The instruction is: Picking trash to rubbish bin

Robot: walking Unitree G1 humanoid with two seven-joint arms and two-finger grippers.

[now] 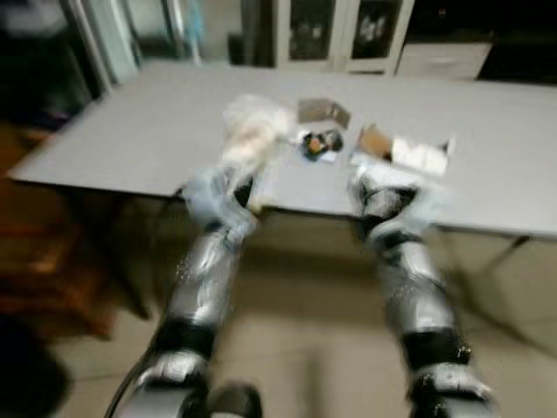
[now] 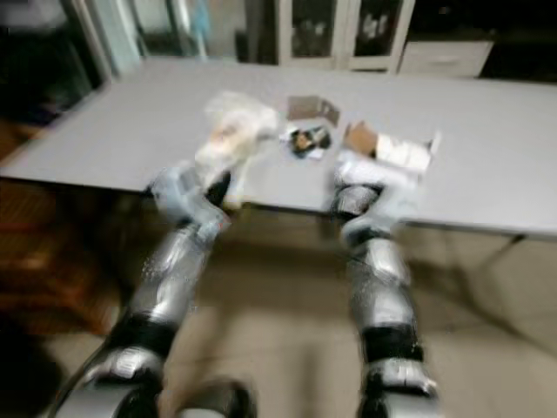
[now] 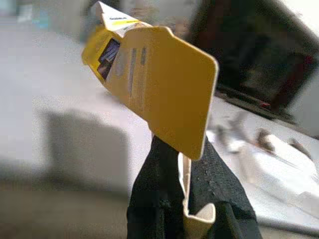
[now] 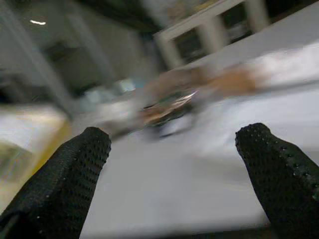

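My left gripper is shut on a flattened yellow carton, pinching its lower flap between the black fingers. In the blurred eye views this carton looks pale and is held over the front edge of the grey table. My right gripper is open with nothing between its fingers, and it hovers at the table's front edge. On the table beyond lie a dark wrapper, a brown card piece and a brown-and-white box.
Cabinets with glass doors stand behind the table. Brown wooden furniture sits low at the left. A table leg slants down at the right over a tiled floor.
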